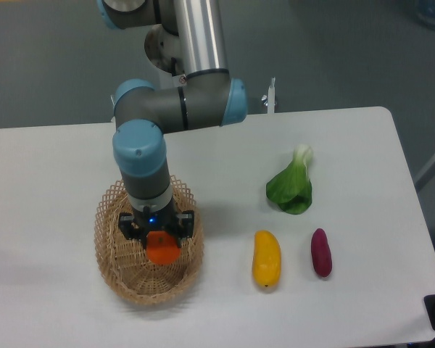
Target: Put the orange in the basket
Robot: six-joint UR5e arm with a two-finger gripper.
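Note:
The orange (162, 249) is a small round bright-orange fruit held between the fingers of my gripper (162, 241). The gripper points straight down and is shut on the orange, over the inside of the basket (110, 217). The basket is an oval light-tan wicker one with a lattice rim, at the front left of the table. The orange is within the basket's opening; whether it touches the floor I cannot tell. The arm hides the basket's back rim.
A yellow-orange mango-like fruit (266, 259) and a purple sweet potato (321, 252) lie to the right of the basket. A green leafy vegetable (292, 187) lies behind them. The table's front edge runs just below the basket.

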